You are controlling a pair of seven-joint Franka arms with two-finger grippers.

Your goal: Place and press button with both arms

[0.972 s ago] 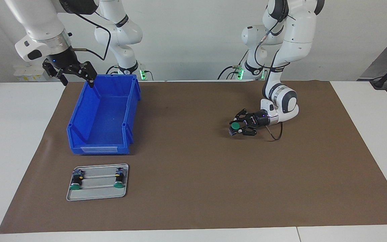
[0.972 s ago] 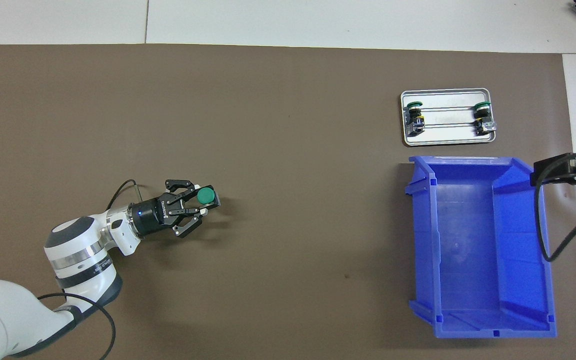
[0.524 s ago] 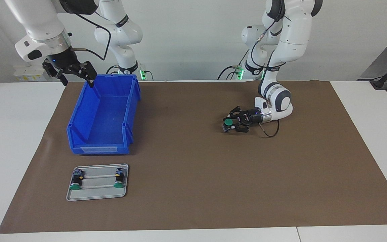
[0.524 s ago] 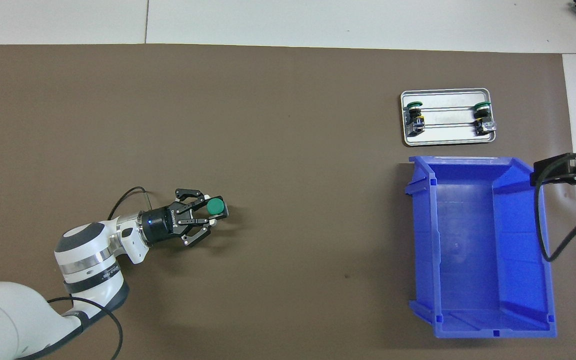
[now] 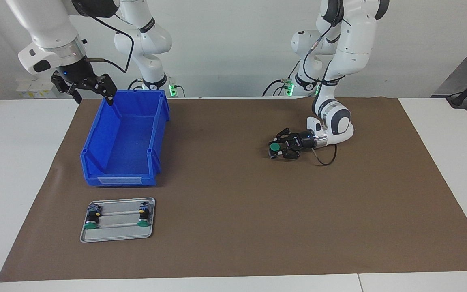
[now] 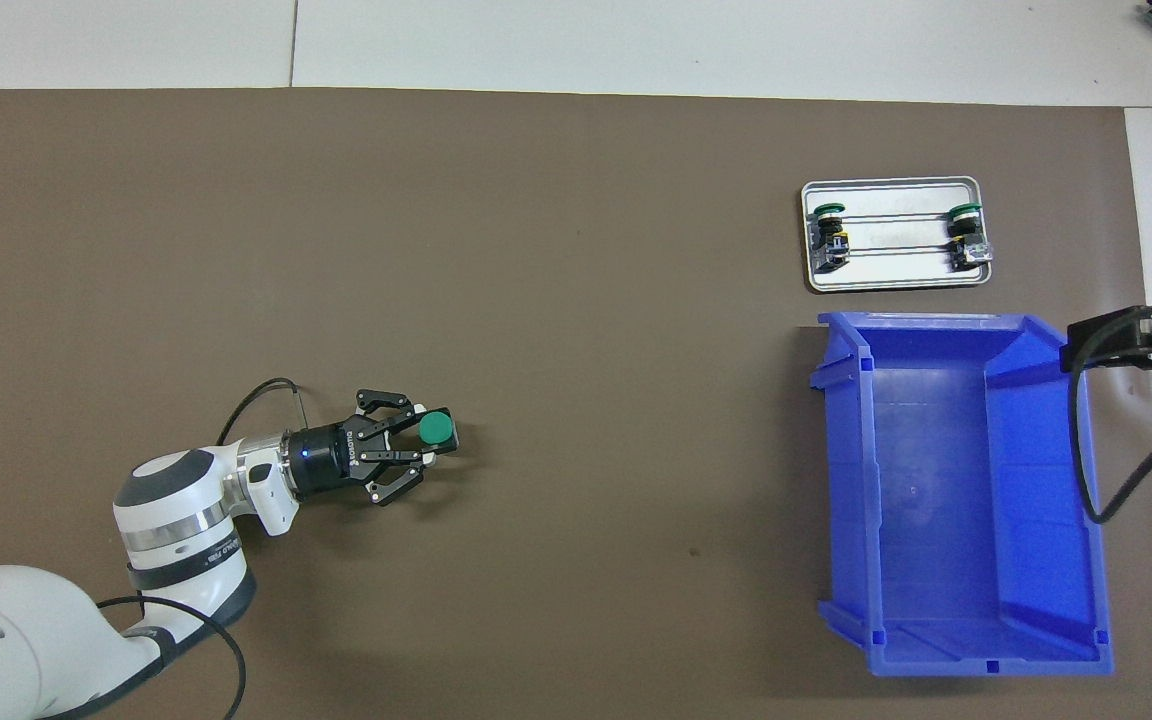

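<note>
right gripper cut off by edge

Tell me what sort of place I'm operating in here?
Likely a robotics lab workbench: two white arms mounted at a table with a brown mat, a blue parts bin, and a metal tray holding push-buttons, one more button in the left gripper.

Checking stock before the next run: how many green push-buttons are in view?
3: one push-button in the left gripper low over the mat, two on the metal tray.

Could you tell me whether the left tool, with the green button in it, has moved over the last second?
Yes. In the facing view the left tool with the button has shifted toward the blue bin and lower to the mat.
</note>
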